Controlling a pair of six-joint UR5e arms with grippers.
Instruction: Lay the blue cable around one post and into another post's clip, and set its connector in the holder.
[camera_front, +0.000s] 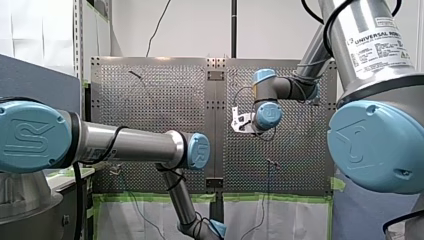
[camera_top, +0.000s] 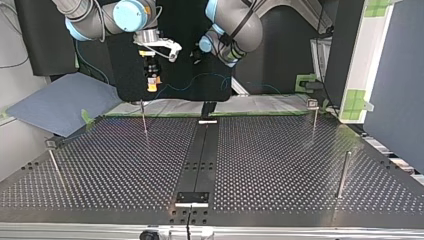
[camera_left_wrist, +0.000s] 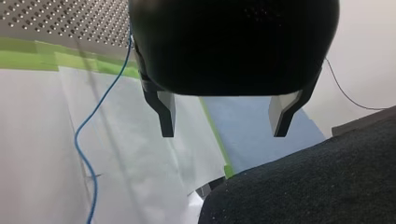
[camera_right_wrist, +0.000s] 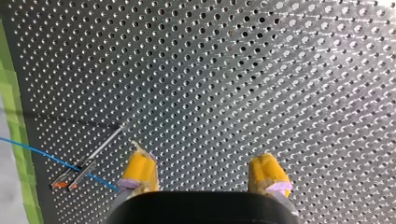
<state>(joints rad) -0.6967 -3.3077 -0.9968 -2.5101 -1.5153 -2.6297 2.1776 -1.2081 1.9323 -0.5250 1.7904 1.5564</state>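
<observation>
Blue cable (camera_left_wrist: 76, 134) droops past the table's (camera_top: 280, 165) far edge, upper middle of the top view, and seems routed round no post yet. Both claws are released and empty: the left gripper (camera_left_wrist: 223, 126) hangs beside the cable, and the right gripper (camera_right_wrist: 204, 171) is over the table. Your next move is probably to grasp the cable.

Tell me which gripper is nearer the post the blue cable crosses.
Right. My right gripper sits just beside the post, above the table; my left gripper hangs beyond the table's edge, over white paper.
</observation>
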